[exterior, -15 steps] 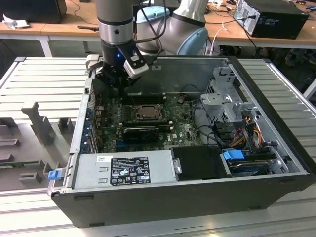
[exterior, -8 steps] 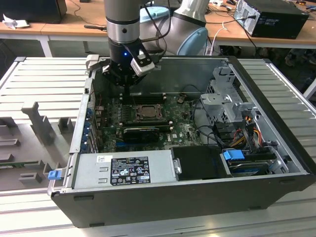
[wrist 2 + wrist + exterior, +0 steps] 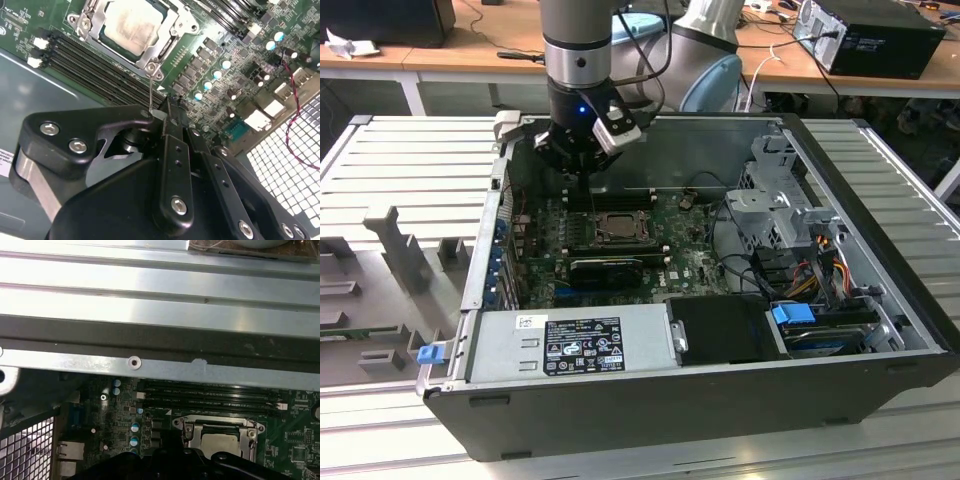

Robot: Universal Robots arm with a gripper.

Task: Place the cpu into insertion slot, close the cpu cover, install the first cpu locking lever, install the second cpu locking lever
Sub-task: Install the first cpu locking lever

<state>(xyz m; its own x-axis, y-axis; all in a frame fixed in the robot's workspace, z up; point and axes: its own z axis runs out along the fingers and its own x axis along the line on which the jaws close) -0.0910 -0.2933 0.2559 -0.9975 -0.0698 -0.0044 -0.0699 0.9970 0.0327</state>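
Clenched fingers [image 3: 172, 145] is how I read myself: in the second wrist view they are drawn together at the tips, and the thin wire of a locking lever [image 3: 150, 90] rises from the corner of the cpu cover [image 3: 172, 27] straight up to them. I judge that I am pinching its free end, though the contact itself is hard to make out. In the exterior view my gripper [image 3: 582, 160] hangs inside the computer case [image 3: 620, 400], just above the cover's far edge.

The cpu [image 3: 132, 22] lies in its socket, its pale top showing through the cover's square opening. The cover is down flat around it, so the first two steps look done. The lever stands upright off the cover's corner and is not latched down.

My worry is the wire. It is thin and springy, and my hold is only at the tips. If it slides out it may snap back up. If I swing it off line it could miss its catch beside the cover, or drag across the memory slots [image 3: 95, 60] that run right alongside the cover. Too hard a push could bend it.
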